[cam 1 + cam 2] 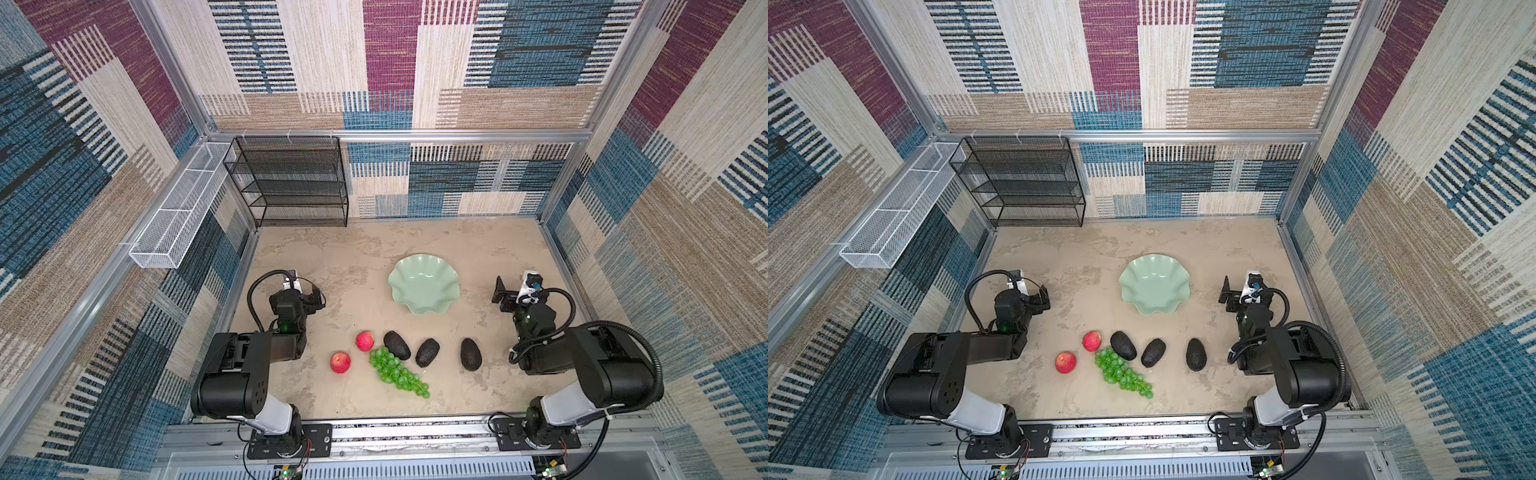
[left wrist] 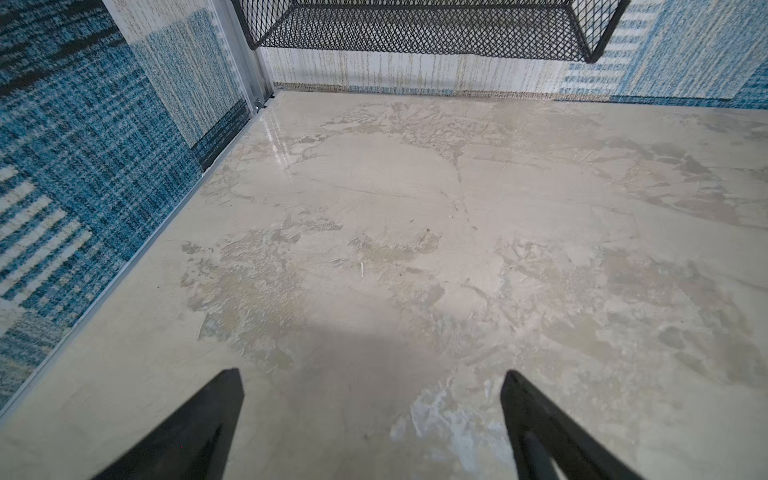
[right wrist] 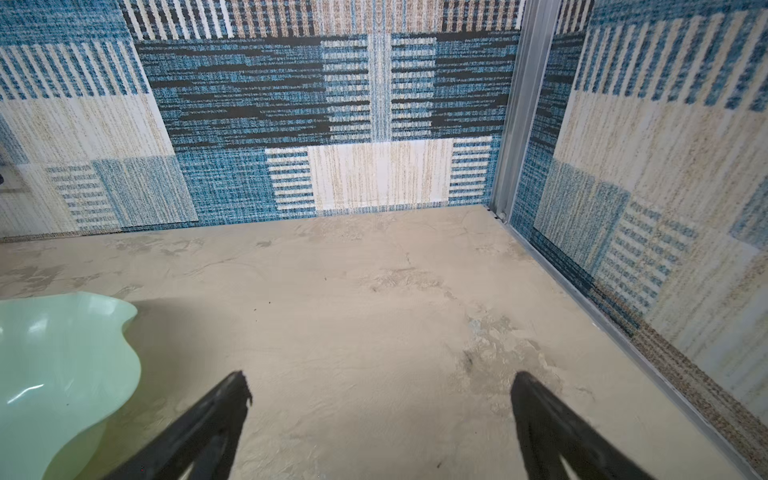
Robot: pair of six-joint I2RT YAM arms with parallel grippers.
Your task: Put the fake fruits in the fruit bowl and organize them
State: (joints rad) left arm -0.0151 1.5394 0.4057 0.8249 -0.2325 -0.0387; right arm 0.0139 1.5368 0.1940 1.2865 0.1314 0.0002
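Observation:
The pale mint fruit bowl (image 1: 424, 282) (image 1: 1154, 284) stands empty mid-table; its wavy rim (image 3: 62, 365) shows in the right wrist view. Nearer the front lie two red apples (image 1: 365, 340) (image 1: 340, 362), three dark avocados (image 1: 397, 345) (image 1: 427, 352) (image 1: 471, 354) and a bunch of green grapes (image 1: 397, 372) (image 1: 1121, 374). My left gripper (image 1: 312, 298) (image 2: 372, 374) hovers open over bare table, left of the bowl and behind the apples. The right gripper (image 1: 502, 296) (image 3: 380, 376) is open too, just right of the bowl, holding nothing.
A black mesh shelf rack (image 1: 291, 183) (image 2: 415, 25) stands against the back wall on the left. A white mesh basket (image 1: 178, 216) hangs on the left wall. Carpet-patterned walls enclose the table on three sides; a metal rail (image 1: 407, 432) runs along the front.

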